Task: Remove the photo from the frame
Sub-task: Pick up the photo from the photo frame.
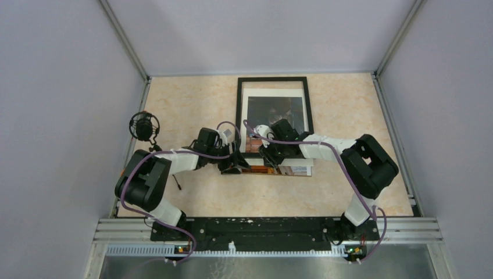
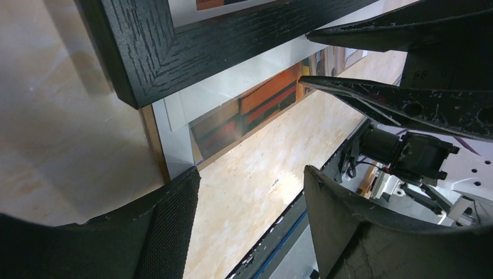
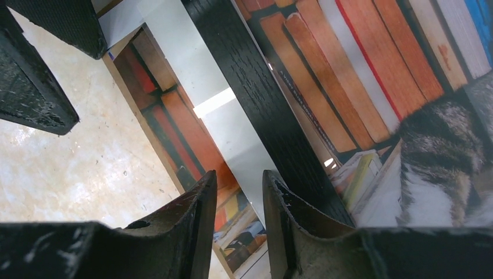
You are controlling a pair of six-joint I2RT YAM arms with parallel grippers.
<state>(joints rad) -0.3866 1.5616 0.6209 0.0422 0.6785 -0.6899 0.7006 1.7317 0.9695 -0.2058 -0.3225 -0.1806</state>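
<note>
From above, the frame (image 1: 239, 110) lay flat on the far middle of the table (image 1: 192, 116), with the photo (image 1: 273, 110) mostly inside it and a strip of print sticking out past its near edge. The left gripper (image 1: 235, 161) hung at the near left corner and the right gripper (image 1: 266, 156) just right of it, over the near edge, but this view did not show how either pair of jaws stood. The left wrist camera did: the left gripper (image 2: 250, 197) stood wide apart on nothing, with bare table between its pads, just near of the photo's (image 2: 256, 104) white corner and of a brown board (image 2: 156, 145) under it. It also showed the right gripper's fingers (image 2: 407, 99) a little apart, with nothing seen between their tips. The right wrist camera showed the cat and the books behind the frame's (image 3: 261, 116) near bar, and the same print (image 3: 180, 116) carrying on at the near side of it, below the right gripper (image 3: 239, 197). By my reading, the photo was about 1 part out; the rest was left to draw clear.
</note>
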